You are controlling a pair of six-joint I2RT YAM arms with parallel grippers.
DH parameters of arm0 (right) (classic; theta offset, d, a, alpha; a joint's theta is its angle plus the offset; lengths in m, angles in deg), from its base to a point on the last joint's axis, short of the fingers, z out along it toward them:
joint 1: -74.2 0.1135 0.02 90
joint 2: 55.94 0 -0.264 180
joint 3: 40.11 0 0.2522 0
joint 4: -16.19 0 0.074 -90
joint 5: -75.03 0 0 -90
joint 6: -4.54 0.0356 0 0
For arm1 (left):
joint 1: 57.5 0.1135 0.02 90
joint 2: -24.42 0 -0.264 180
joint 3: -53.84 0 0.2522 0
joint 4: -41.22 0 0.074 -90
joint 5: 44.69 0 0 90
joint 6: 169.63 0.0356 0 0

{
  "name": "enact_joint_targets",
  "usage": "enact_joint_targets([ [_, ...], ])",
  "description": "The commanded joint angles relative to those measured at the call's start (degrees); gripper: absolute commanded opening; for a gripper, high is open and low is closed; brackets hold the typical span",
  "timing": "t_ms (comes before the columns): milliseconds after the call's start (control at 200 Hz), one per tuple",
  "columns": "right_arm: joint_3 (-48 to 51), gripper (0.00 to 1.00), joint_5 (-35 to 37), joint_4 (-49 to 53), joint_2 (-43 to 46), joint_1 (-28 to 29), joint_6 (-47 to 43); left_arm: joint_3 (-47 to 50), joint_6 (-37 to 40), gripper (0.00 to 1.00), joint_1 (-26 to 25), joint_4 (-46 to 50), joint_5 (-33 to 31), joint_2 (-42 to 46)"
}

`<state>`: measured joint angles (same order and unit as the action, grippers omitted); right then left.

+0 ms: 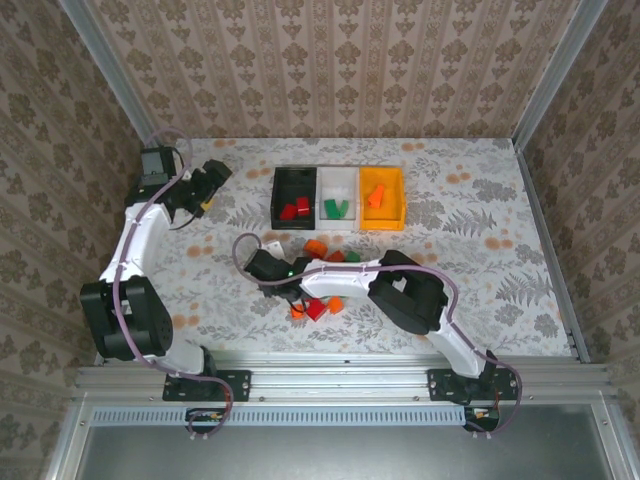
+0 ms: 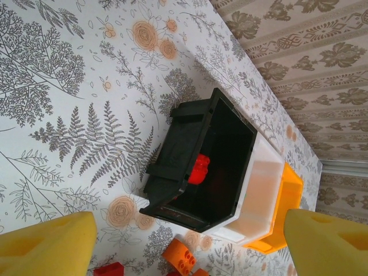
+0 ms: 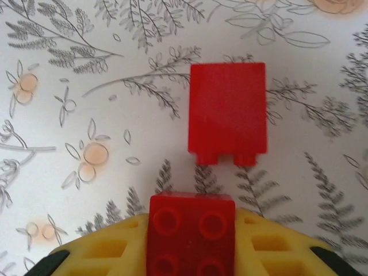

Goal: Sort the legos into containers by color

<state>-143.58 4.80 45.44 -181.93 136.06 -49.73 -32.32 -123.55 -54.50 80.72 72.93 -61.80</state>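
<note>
right gripper [image 3: 192, 244] low over table [image 1: 470, 230], clamping a red brick [image 3: 192, 230]; left gripper [image 2: 187, 244] raised, jaws wide, facing black bin [image 2: 172, 155] holding red bricks [image 1: 302, 206].

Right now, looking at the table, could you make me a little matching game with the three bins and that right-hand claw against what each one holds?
Column one:
1. black bin
2. white bin
3. orange-yellow bin
4. right gripper

Column two:
A. green bricks lying inside
B. single red brick pinched between the fingers
C. orange brick lying inside
D. red bricks lying inside

Pairs: 1-D, 2-A, 3-C, 4-B.
</note>
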Motion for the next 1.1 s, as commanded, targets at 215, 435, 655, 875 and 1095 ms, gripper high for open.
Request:
enact_joint_targets([
  [215, -3.26, 0.3, 1.73, 2.69, 8.76, -12.12, -11.37, -0.57, -0.52, 0.88, -1.6, 0.22, 2.36, -3.14],
  [435, -17.85, 0.29, -4.28, 6.33, -2.66, -20.12, -18.78, -0.29, -1.87, 0.87, -1.9, -1.03, 5.69, -6.0],
  [655, -35.29, 0.29, -5.05, 14.23, -13.3, -21.88, -23.24, -0.54, -1.43, 0.87, -2.92, -0.71, 5.52, -7.1],
  [875, -42.73, 0.49, -5.53, 17.97, -17.27, -22.05, -24.48, 0.07, -2.96, 0.87, -4.87, -2.35, 7.8, -7.3],
  [1095, -36.74, 0.58, -5.54, 15.53, -11.45, -22.05, -23.76, -0.85, -0.89, 0.87, -4.89, 0.92, 4.06, -7.73],
])
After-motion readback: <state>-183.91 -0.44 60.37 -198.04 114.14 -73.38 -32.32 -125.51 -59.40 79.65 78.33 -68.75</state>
